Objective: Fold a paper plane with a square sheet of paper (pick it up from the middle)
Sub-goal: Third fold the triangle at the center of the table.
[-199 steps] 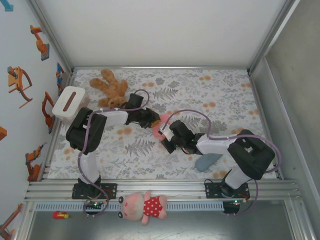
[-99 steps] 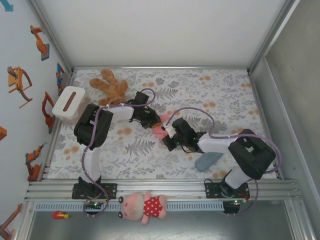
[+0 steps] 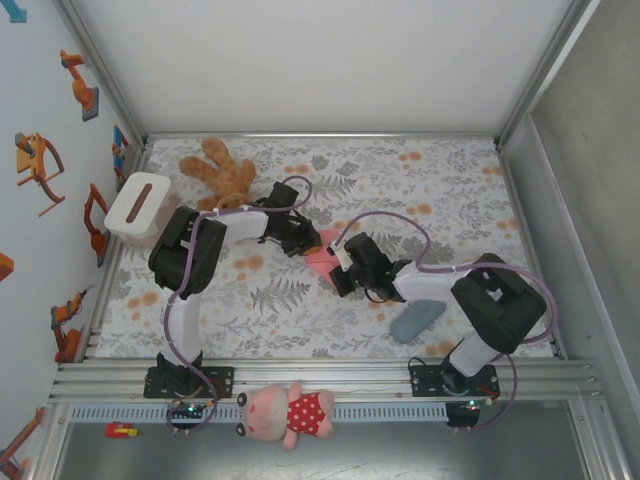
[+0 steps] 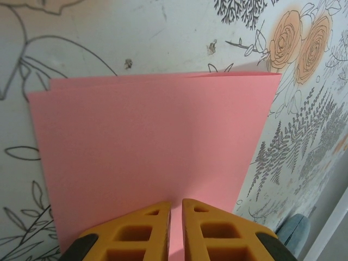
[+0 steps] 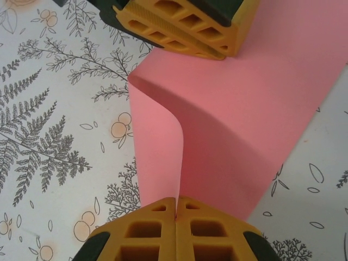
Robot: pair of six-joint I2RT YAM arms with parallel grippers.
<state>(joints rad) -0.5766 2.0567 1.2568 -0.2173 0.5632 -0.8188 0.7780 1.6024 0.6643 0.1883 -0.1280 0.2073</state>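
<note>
- Salmon-pink and thin, the square sheet of paper (image 5: 239,125) lies between the two arms on the middle of the tabletop (image 3: 450,200), a little toward its left edge.
- It is doubled over: the left wrist view shows two layers stepped at its far edge, and the right wrist view shows a soft rounded bend, not a sharp crease.
- The left fingers (image 4: 147,228) are almost together, pressing down on top of the sheet with a sliver of pink between them.
- The right fingers (image 5: 147,234) are pressed together on one edge of the sheet, next to where the bend runs in.
- Over the last second the left fingers have drawn in onto the paper, the left arm has dipped toward the tabletop, and the right arm has edged toward it, so the sheet is now bunched between them.
- That suggests the first fold is formed but not pressed; the dart shape is still far off.
- The brown teddy bear (image 3: 222,172) lies near the far-left corner, well apart.
- The grey-blue pouch (image 3: 417,320) lies toward the near edge, beside the right arm.
</note>
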